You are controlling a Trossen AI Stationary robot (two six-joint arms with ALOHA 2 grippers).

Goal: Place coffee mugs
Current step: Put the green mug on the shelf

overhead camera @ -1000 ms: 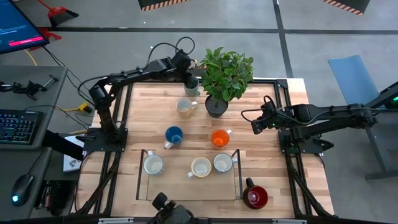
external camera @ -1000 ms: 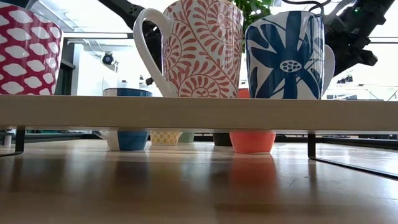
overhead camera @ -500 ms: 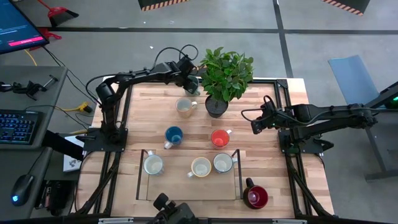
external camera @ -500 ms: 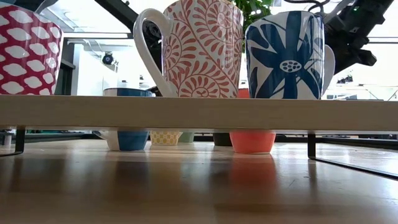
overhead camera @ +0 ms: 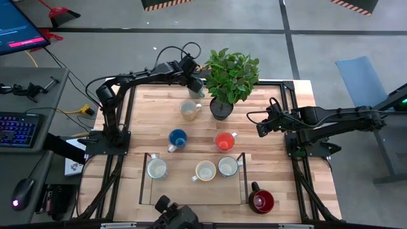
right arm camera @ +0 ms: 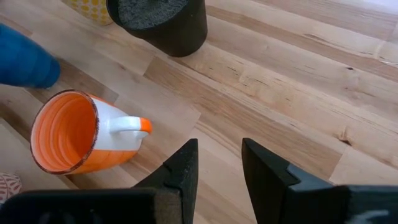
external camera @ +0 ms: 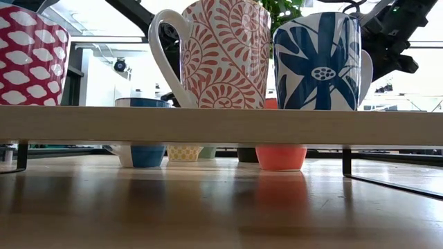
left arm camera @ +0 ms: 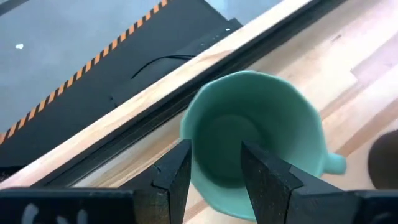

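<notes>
Three mugs racked | left gripper [left arm camera: 216, 163] straddles teal mug [left arm camera: 261, 134] rim, fingers parted, unclamped | next: pinch, lift | right gripper [right arm camera: 219, 163] parted, empty

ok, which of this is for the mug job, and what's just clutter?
Job: teal mug, cream mug, blue mug, orange mug, red mug, red-spot mug, pink-leaf mug, blue-flower mug.
Clutter: plant pot, keyboard.

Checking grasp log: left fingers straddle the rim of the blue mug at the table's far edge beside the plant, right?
Not blue. The left wrist view shows the left gripper fingers straddling the rim of a teal green ceramic mug; the rest holds. The blue mug sits mid-table.
</notes>
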